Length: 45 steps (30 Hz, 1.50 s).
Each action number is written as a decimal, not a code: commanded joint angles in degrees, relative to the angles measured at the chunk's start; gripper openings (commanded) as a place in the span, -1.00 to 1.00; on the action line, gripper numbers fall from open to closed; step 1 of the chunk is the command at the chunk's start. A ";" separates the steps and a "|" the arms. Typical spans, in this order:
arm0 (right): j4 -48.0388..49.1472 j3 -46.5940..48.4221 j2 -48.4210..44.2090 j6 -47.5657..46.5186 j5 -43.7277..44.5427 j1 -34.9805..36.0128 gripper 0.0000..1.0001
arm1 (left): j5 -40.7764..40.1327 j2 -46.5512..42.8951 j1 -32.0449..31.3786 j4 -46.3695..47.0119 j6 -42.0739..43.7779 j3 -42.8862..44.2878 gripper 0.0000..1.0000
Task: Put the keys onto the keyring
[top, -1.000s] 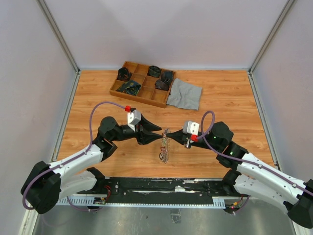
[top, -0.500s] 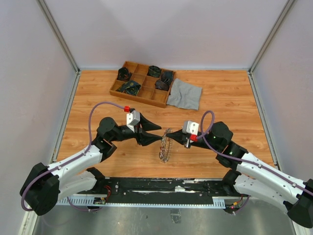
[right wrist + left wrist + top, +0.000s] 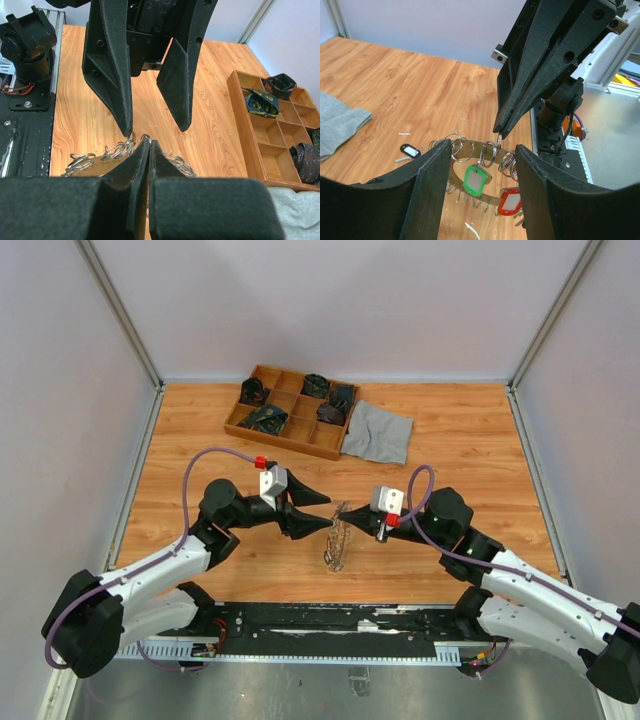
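Note:
The keyring (image 3: 470, 150) is a flat metal band strung with small split rings, and it hangs above the table between the two arms (image 3: 337, 540). Keys with a green tag (image 3: 475, 180) and a red tag (image 3: 510, 201) dangle from it. My right gripper (image 3: 149, 142) is shut on one small ring at the band's top edge (image 3: 498, 135). My left gripper (image 3: 482, 150) is open, its fingers (image 3: 427, 190) pointing at the band, one tip touching its rings. A key with a black tag (image 3: 410, 150) lies on the table beyond.
A wooden compartment tray (image 3: 292, 412) holding dark rolled items stands at the back, with a grey cloth (image 3: 378, 432) beside it on the right. White scraps (image 3: 472, 230) lie on the wood under the ring. The arms' base rail (image 3: 330, 625) runs along the near edge.
My left gripper's jaws have spread wider around the keyring. My right gripper is still shut on its ring, and the hanging band has swung a little.

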 commanded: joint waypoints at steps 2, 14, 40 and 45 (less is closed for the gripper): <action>4.76 2.18 -0.09 0.63 0.14 -0.59 -0.99 | 0.44 1.14 -0.82 2.07 0.05 1.83 0.16; 6.17 2.24 0.50 1.52 -0.24 -0.49 -0.99 | 0.11 2.83 -1.43 1.38 0.31 2.84 -0.32; -18.48 8.72 17.03 18.68 16.52 -0.37 -0.54 | -30.67 1.78 9.72 -13.75 -6.93 1.09 -0.54; -12.86 11.48 28.62 23.57 15.11 3.71 -0.79 | -35.98 0.34 12.75 -15.45 -8.03 -0.54 -0.47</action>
